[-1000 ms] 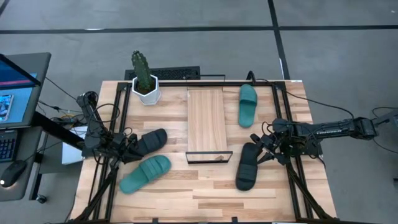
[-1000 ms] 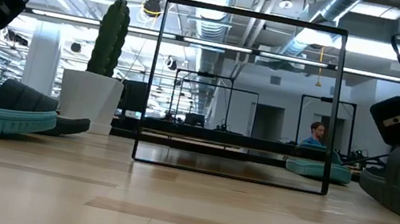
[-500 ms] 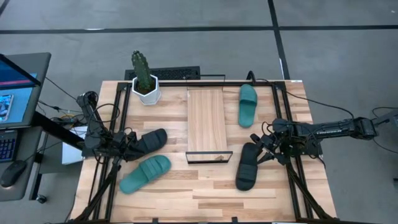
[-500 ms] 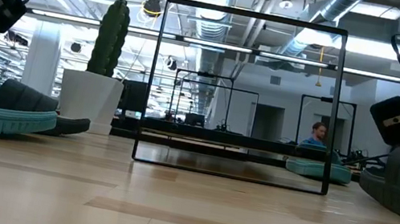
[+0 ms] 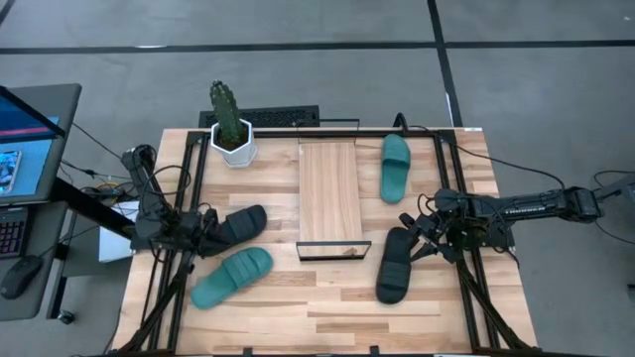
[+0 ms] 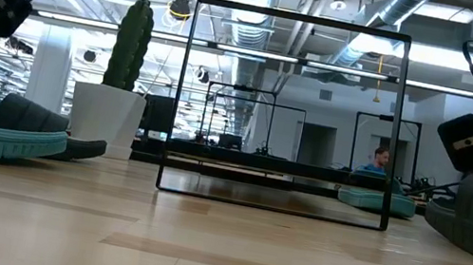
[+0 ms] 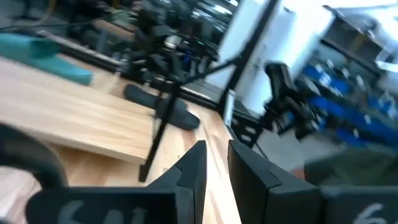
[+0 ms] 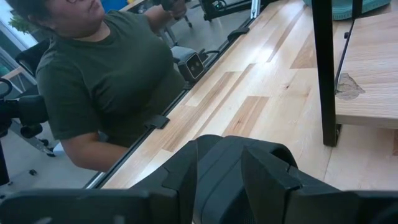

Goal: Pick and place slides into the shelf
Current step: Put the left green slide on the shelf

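Two black and two teal slides lie sole-down on the wooden table. My left gripper (image 5: pixel 205 235) (image 7: pixel 216 165) is part open and stands at the left end of the left black slide (image 5: pixel 236 225); whether it touches that slide I cannot tell. A teal slide (image 5: pixel 231 277) lies just nearer. My right gripper (image 5: pixel 415 243) (image 8: pixel 219 163) is part open over the right black slide (image 5: pixel 393 266). The second teal slide (image 5: pixel 395 167) lies right of the shelf (image 5: pixel 329 193), a light plank in a black wire frame (image 6: pixel 288 112) at the table's middle. My right gripper is above the right black slide by its far end (image 8: pixel 217 149), with the slide below the two fingers (image 8: pixel 267 171). The fingers come from the table's right, slanting down. The slide lies flat on the table, its near end (image 5: pixel 389 293) pointing at the near edge.
A potted cactus (image 5: pixel 231 127) stands at the far left corner, left of the shelf. Black frame rails (image 5: pixel 189 188) run along both table sides. A person in a green shirt (image 8: pixel 99 74) shows beyond the table edge in the right wrist view. Bare wood (image 5: pixel 327 307) lies near the front edge.
My left gripper has crept a little toward the table's right, beside the left black slide. The right arm and all slides have kept still.
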{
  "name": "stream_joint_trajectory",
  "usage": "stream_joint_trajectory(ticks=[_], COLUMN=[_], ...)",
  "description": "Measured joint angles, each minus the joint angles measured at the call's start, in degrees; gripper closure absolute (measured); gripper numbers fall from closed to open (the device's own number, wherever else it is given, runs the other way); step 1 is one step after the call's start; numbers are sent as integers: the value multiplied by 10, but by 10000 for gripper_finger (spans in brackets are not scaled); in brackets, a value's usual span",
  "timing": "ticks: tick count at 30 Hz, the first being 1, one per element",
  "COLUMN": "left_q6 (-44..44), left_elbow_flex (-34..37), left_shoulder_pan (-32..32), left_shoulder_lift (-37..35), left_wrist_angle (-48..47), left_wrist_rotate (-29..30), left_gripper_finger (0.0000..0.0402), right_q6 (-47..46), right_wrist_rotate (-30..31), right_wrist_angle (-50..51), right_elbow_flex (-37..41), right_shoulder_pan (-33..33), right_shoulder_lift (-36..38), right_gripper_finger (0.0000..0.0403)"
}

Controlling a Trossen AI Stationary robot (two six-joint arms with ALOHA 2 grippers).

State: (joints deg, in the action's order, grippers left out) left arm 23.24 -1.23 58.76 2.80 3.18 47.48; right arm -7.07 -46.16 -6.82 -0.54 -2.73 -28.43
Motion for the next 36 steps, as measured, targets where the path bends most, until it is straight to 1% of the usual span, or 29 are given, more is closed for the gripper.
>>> stream_joint_trajectory(ticks=[2, 7, 12, 14, 17, 20, 23, 25, 26, 30, 31, 36], left_q6=[-27, -65, -126, -178, -281, -403, -513, -555, -566, -557, -553, -495], left_elbow_flex=[0, -6, -67, -103, -155, -202, -233, -245, -250, -274, -277, -296], left_shoulder_pan=[0, 0, 0, 0, 0, 0, 0, 0, 0, 0, 0, 0], left_shoulder_lift=[15, 66, 139, 176, 237, 302, 362, 400, 417, 480, 494, 561], left_wrist_angle=[1, 7, 17, 26, 31, 32, 17, -1, -8, -36, -47, -108], left_wrist_rotate=[-18, -19, -20, -21, -26, -59, -72, -64, -53, 53, 70, 97], left_gripper_finger=[346, 346, 346, 346, 346, 346, 346, 346, 346, 346, 346, 346], right_q6=[0, 0, 0, 0, 0, 0, 0, 0, 0, 0, 0, 0], right_wrist_rotate=[0, 0, 0, 0, 0, 0, 0, 0, 0, 0, 0, 0], right_wrist_angle=[0, 0, 0, 0, 0, 0, 0, 0, 0, 0, 0, 0], right_elbow_flex=[0, 0, 0, 0, 0, 0, 0, 0, 0, 0, 0, 0], right_shoulder_pan=[0, 0, 0, 0, 0, 0, 0, 0, 0, 0, 0, 0], right_shoulder_lift=[0, 0, 0, 0, 0, 0, 0, 0, 0, 0, 0, 0], right_gripper_finger=[289, 289, 289, 289, 289, 289, 289, 289, 289, 289, 289, 289])
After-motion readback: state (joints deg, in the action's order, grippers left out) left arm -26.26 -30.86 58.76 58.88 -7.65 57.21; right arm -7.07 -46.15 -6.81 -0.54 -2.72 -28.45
